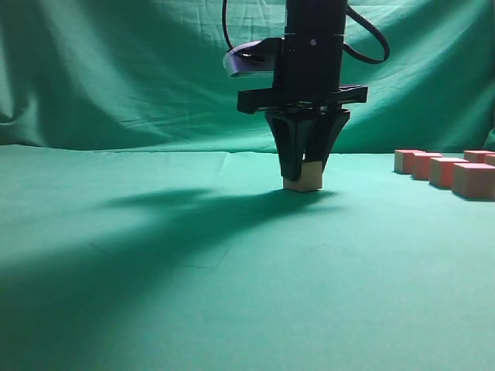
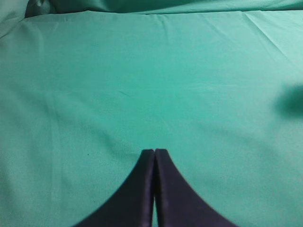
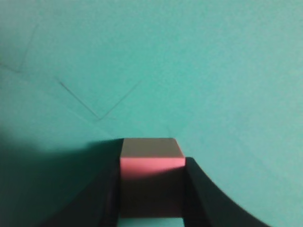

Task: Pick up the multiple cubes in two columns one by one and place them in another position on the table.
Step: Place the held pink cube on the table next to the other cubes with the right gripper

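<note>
My right gripper (image 1: 303,171) stands at the middle of the green table, its black fingers down on both sides of a cube (image 1: 303,178) that rests on the cloth. In the right wrist view the cube (image 3: 151,163) shows a pink top and sits tight between the two fingers (image 3: 151,189). Several more pink-topped cubes (image 1: 445,170) stand in two columns at the far right. My left gripper (image 2: 154,152) is shut and empty over bare cloth; it does not show in the exterior view.
A green cloth (image 1: 155,255) covers the table and hangs as a backdrop (image 1: 116,69) behind it. The right arm casts a wide dark shadow (image 1: 116,247) over the left half of the table.
</note>
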